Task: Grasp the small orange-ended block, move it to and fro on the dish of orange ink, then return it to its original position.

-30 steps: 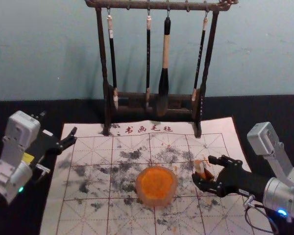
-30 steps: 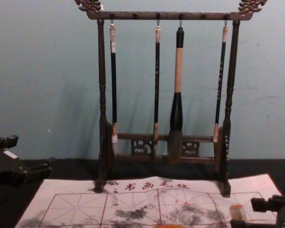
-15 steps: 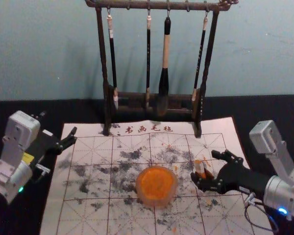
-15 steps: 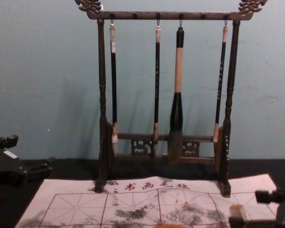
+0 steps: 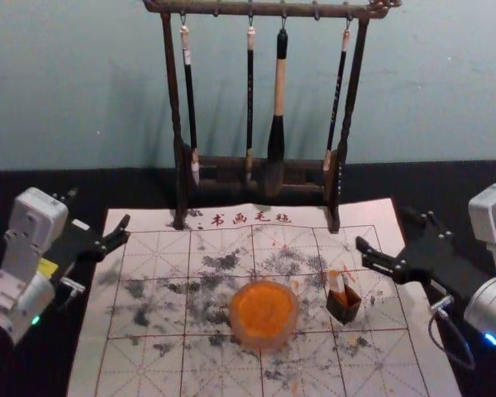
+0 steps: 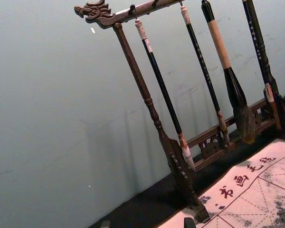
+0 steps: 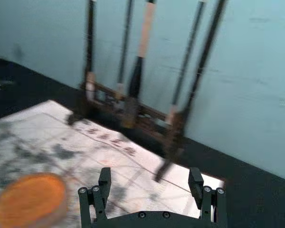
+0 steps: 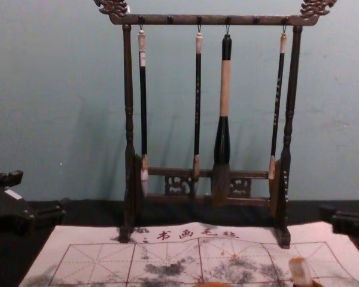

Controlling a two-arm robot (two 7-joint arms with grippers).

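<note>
Right gripper (image 7: pixel 149 176) open, empty, right of dish (image 5: pixel 264 341) | left gripper (image 5: pixel 99 208) open, left of dish | block (image 5: pixel 336 282) in box (image 5: pixel 344 311), right of dish | job looks done, nothing left

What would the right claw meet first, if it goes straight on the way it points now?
Probably the right leg of the brush stand, which stands ahead between the right claw's spread fingers; how high it would pass is unclear.
</note>
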